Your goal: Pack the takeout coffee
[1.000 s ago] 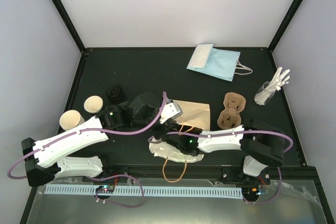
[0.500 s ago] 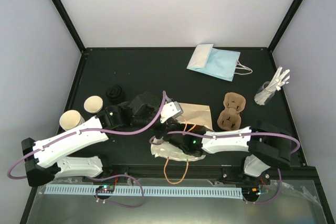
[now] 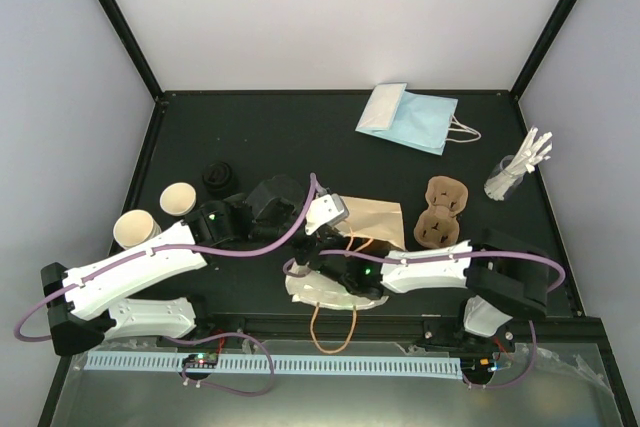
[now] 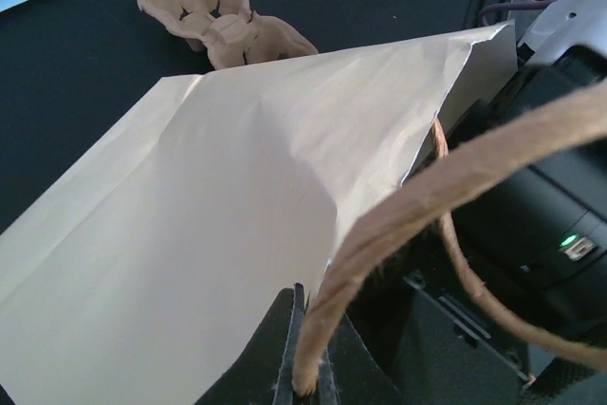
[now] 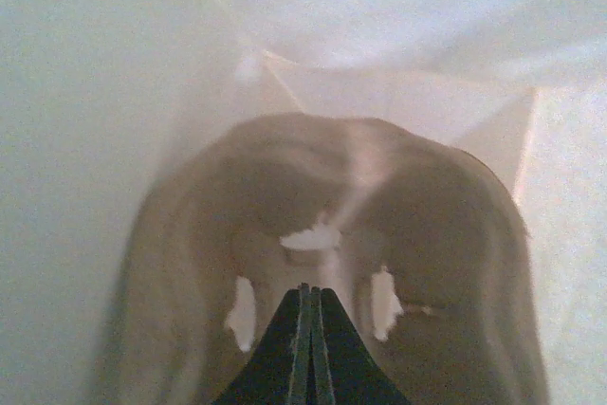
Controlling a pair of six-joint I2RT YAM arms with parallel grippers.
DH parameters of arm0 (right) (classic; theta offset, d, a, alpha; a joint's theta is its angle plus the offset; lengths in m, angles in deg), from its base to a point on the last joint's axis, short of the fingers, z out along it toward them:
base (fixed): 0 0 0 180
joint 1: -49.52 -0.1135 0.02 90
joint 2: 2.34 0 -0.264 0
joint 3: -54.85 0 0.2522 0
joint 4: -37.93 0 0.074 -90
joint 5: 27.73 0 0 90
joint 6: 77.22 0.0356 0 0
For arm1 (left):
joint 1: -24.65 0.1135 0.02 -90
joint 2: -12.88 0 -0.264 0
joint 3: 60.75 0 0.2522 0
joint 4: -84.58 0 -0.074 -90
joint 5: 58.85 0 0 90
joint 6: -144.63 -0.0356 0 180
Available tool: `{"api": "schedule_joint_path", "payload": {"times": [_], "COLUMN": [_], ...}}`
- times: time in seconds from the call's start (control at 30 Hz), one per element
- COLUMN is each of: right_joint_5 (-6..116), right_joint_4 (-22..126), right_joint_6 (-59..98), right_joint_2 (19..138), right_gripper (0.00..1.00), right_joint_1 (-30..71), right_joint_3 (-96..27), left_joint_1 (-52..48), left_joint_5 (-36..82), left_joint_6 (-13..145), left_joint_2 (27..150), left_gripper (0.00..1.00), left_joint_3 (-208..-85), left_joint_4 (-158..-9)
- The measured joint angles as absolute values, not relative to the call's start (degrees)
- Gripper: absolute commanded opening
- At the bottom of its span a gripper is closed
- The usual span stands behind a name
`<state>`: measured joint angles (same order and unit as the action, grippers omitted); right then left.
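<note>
- Your left claw point(image 4: 305, 358) is clenched on one brown twisted-paper handle point(image 4: 417, 206) of the tan paper bag point(image 4: 209, 234); that lifts the mouth open, I judge;
- your right claw point(image 5: 308, 305) sits pinched together and empty inside that bag, probably to spread it;
- the takeout coffee point(image 3: 218, 177), seemingly the round black lid with its cup hidden beneath, stands well left of your left claw, outside the bag;
- count: one tan bag, one coffee, two lidless cream paper cups point(image 3: 178, 197).

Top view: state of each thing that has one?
tan bag: on its side, mouth held open
left claw: shut on handle
right claw: shut, inside a bag; load unclear
blue bag: lying flat
cream cups: lidless
cup carriers: empty
</note>
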<state>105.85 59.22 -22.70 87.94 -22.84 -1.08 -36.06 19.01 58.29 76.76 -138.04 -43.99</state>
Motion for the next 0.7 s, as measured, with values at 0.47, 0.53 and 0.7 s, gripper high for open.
{"api": "schedule_joint_path", "payload": {"times": [0.47,0.53,0.7], "right_joint_5": [102.6,102.7,103.3], "right_joint_4": [53.0,53.5,58.7], "right_joint_6": [-26.1,-25.9,-24.3], "right_joint_2": [91.7,91.6,88.8], "right_gripper": [0.01,0.01,0.01], "right_joint_1": [-22.9,-22.9,-24.3], "right_joint_3": [-0.7,-0.8,-1.3], "left_joint_1": [-36.1,-36.1,-36.1], "left_joint_5": [16.5,16.6,16.6], "left_joint_6": [58.4,58.5,59.6], "left_joint_2": [76.5,76.5,76.5], "left_gripper": [0.01,0.02,0.02], "left_joint_3": [-136.7,-136.6,-136.7], "left_joint_4": [-44.9,-45.0,-46.3]}}
